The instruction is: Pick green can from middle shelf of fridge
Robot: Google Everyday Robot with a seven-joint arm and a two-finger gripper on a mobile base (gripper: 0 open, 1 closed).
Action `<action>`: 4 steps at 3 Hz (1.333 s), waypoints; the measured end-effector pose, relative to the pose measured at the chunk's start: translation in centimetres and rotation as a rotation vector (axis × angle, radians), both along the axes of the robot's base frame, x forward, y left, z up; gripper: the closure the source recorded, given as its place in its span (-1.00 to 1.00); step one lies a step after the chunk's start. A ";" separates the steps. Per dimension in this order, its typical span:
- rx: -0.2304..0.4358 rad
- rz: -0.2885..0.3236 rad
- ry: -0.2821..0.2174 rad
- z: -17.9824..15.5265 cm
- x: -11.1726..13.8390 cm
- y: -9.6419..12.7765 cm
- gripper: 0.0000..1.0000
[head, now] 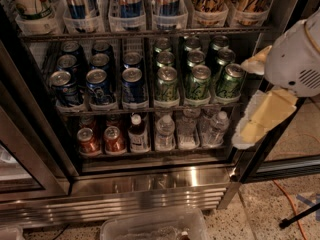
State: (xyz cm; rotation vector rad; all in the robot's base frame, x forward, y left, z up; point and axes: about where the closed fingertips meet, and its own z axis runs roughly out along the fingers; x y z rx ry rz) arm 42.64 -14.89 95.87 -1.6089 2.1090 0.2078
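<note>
Hovering just rt of green can [229, 82]: hand [246, 102].

Fridge [150, 184] with ribbed steel base, middle shelf [150, 109] holding upright green cans in right-hand rows, front-right green can [229, 80] just left of gripper [247, 100] at the frame's right.

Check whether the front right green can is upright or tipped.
Upright: the green can stands on the middle shelf, top up. The gripper is right of it.
</note>
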 end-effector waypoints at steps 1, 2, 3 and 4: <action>0.167 -0.040 -0.003 -0.9 -0.6 2.2 -1.00; 0.339 -0.104 -0.036 -1.8 -1.0 4.2 -1.00; 0.491 -0.184 -0.071 -3.6 -1.0 5.6 -1.00; 0.624 -0.251 -0.115 -4.8 -0.4 7.3 -1.00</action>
